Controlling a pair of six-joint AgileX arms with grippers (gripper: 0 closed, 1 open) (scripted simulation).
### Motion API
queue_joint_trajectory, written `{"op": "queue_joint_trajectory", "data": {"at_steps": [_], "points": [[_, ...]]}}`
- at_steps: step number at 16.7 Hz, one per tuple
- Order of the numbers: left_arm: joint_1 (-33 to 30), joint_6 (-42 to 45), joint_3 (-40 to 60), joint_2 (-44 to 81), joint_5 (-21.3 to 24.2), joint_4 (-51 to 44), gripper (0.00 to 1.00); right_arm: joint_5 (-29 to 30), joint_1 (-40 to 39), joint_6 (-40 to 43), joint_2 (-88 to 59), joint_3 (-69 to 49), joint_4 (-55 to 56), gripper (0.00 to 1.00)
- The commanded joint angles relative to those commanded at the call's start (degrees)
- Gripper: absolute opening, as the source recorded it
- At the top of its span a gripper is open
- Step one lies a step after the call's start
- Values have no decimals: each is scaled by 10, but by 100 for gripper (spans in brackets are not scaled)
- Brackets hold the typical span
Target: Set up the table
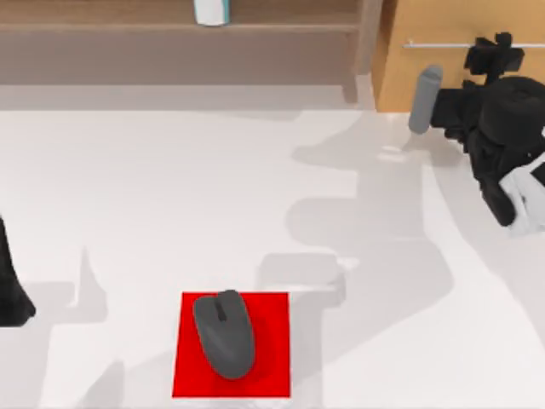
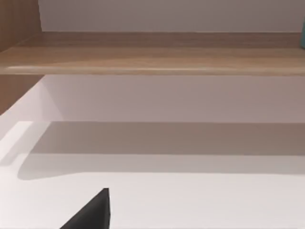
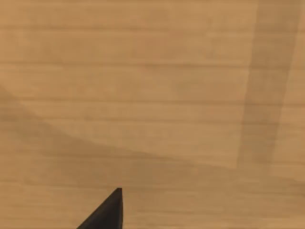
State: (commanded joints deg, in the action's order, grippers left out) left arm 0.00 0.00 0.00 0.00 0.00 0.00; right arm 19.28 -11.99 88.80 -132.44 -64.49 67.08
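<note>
table [image 1: 170,196] is plain white, smooth, wide. grey mouse [image 1: 225,332] sits on a red mat [image 1: 272,358]. right gripper [image 1: 494,55] is by the cabinet [image 1: 443,34], jaws: cannot tell.

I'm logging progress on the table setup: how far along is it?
Done: a dark grey computer mouse lies on the small red square mat on the white table. In hand: the right tool is up against the light-brown wooden cabinet. The left arm sits at the left edge. What remains can't be judged.

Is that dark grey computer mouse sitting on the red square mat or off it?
On it. In the top view the dark grey computer mouse lies on the red square mat, its far end reaching the mat's back edge.
</note>
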Motion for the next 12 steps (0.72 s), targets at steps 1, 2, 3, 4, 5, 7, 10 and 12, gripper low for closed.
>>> {"op": "queue_joint_trajectory", "data": {"at_steps": [1, 2, 3, 4, 5, 7, 10, 12], "points": [[0, 0, 0, 0, 0, 0, 100, 0, 0, 0, 0, 0, 0, 100], [0, 0, 0, 0, 0, 0, 100, 0, 0, 0, 0, 0, 0, 100], [0, 0, 0, 0, 0, 0, 100, 0, -6, -5, -5, 21, -4, 100], [0, 0, 0, 0, 0, 0, 100, 1, -6, -5, -4, 21, -4, 100], [0, 0, 0, 0, 0, 0, 100, 2, -5, -5, 0, 23, -2, 100], [0, 0, 0, 0, 0, 0, 100, 6, -5, -6, 10, 35, 4, 100], [0, 0, 0, 0, 0, 0, 100, 11, -10, -8, 25, 64, 19, 100], [0, 0, 0, 0, 0, 0, 100, 12, -14, -9, 34, 84, 32, 100]]}}
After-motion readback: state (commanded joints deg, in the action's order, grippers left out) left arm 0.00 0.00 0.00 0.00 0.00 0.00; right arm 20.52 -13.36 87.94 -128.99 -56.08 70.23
